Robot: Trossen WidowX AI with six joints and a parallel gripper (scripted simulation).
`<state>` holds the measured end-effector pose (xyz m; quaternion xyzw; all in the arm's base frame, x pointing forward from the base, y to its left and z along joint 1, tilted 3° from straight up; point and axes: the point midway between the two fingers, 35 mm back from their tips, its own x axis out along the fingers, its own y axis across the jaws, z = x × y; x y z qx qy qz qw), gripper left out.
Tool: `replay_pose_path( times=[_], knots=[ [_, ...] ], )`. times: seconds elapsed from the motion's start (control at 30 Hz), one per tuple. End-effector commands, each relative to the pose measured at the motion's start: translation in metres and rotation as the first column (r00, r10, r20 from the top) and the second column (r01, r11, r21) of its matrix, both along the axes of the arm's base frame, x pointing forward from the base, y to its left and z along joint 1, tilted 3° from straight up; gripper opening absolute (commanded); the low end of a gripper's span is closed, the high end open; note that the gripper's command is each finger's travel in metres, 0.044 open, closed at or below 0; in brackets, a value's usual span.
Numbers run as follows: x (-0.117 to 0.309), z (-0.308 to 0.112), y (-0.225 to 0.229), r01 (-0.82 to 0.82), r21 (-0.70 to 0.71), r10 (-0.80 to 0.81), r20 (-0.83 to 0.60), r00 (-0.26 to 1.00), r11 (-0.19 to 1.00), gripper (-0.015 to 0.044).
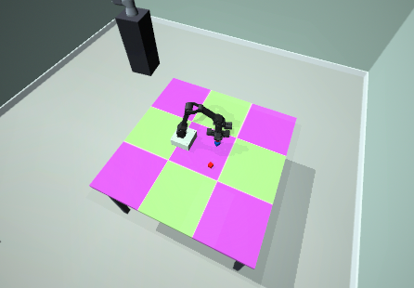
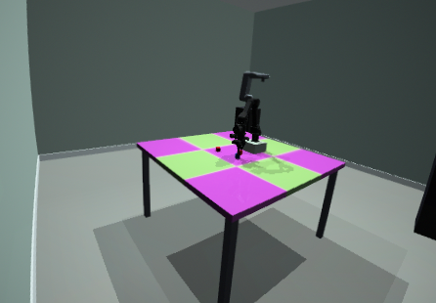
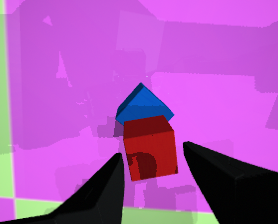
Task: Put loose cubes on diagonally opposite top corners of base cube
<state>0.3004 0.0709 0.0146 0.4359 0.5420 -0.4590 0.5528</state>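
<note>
The blue base cube stands on the table, turned cornerwise in the wrist view. One red cube overlaps the near corner of the blue cube in the wrist view and hides part of it; whether it rests there fully level cannot be told. My gripper is open around this red cube, with a narrow gap on the left and a wider one on the right. The other red cube lies loose on the table, apart from the blue cube.
The arm stands on a white block beside the cubes. The table has magenta and green squares. A black pedestal with a grey arm stands beyond the table. Arm shadows fall around the blue cube.
</note>
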Motion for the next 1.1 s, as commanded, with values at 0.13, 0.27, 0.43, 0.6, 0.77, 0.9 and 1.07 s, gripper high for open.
replay_pose_path(
  times=[0.13, 0.27, 0.43, 0.6, 0.77, 0.9, 1.07],
  knots=[
    [0.001, 0.013, 0.001, 0.001, 0.002, -0.001, 0.007, 1.0, 1.0, 0.0205],
    [0.001, 0.018, 0.001, 0.001, 0.002, -0.001, 0.007, 1.0, 1.0, 0.0205],
    [0.001, 0.019, 0.001, 0.001, 0.002, -0.001, 0.007, 1.0, 1.0, 0.0205],
    [0.006, 0.019, -0.012, -0.15, 0.002, 0.15, 0.0, 0.989, 0.989, 0.0265],
    [0.013, 0.024, -0.03, -0.356, 0.003, 0.356, -0.006, 0.934, 0.934, 0.0265],
    [0.018, 0.027, -0.045, -0.51, 0.005, 0.51, -0.01, 0.86, 0.86, 0.0265],
    [0.022, 0.032, -0.064, -0.681, 0.008, 0.681, -0.015, 0.732, 0.732, 0.0265]
  ],
)
